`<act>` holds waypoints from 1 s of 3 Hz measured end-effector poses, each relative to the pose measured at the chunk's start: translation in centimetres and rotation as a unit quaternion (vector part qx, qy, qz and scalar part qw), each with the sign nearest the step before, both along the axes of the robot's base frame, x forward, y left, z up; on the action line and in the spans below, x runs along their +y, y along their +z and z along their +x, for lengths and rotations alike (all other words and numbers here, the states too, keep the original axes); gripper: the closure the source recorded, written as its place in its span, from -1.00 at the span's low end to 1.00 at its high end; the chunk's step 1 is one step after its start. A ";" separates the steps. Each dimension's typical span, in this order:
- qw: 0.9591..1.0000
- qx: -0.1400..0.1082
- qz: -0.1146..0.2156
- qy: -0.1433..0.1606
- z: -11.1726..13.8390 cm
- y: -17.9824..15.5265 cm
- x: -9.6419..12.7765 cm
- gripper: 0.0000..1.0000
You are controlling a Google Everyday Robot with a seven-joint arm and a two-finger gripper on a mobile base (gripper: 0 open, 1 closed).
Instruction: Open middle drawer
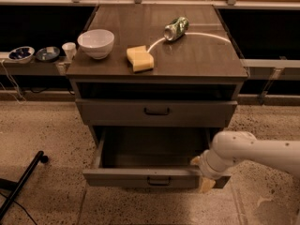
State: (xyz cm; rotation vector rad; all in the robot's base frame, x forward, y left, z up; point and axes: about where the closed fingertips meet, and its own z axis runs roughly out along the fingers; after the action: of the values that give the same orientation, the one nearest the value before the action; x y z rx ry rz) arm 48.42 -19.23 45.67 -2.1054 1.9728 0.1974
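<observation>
The middle drawer (140,177) is grey-brown with a small dark bar handle (158,181). It stands pulled well out of the cabinet, and its dark inside (150,146) looks empty. My gripper (202,173) is at the right end of the drawer's front panel, on the end of my white arm (253,151), which comes in from the right. The top drawer (157,111) above is closed. The lowest drawer is hidden under the open one.
On the cabinet top (197,60) are a white bowl (96,42), a yellow sponge (140,58) and a green can on its side (176,28). A side shelf at the left holds small bowls (21,54) and a cup (69,50). A black bar (23,184) lies on the floor at the left.
</observation>
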 end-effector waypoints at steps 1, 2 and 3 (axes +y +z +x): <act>1.000 -0.027 -0.007 0.012 -0.2 2.6 -0.2 -0.48; 0.999 -0.040 -0.013 0.008 3.6 3.3 0.0 -0.32; 0.999 -0.042 -0.010 0.008 8.1 2.6 1.3 -0.01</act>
State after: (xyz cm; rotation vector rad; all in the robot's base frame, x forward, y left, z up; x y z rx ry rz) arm 56.54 -17.97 48.24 -2.1068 1.9183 0.0912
